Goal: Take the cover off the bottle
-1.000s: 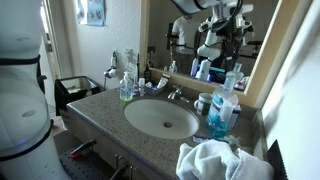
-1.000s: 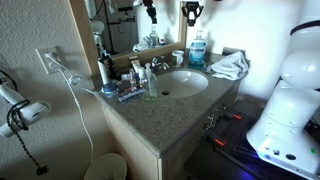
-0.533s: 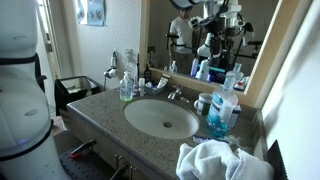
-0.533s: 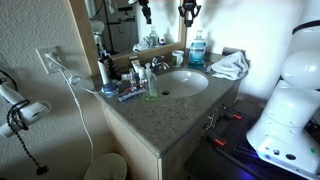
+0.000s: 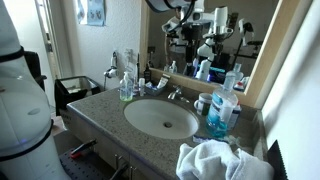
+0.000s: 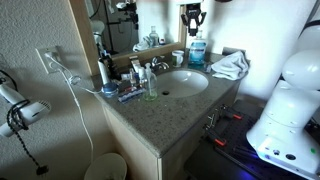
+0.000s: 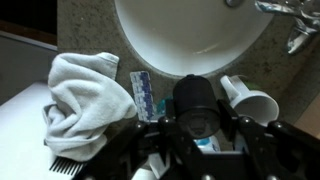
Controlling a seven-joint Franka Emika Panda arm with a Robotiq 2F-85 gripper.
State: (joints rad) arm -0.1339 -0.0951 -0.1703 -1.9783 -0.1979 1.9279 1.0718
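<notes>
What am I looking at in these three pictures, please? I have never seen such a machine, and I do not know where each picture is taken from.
It is a robot arm working at a bathroom counter. Two pictures come from cameras standing in the room; the third comes from a camera on the wrist, looking down. The counter has a sink, and on it are a white towel, a cup and a tall bottle of blue liquid. The hand hangs half open above the bottle. It holds a small black thing; whether that is the cap, I cannot tell.
</notes>
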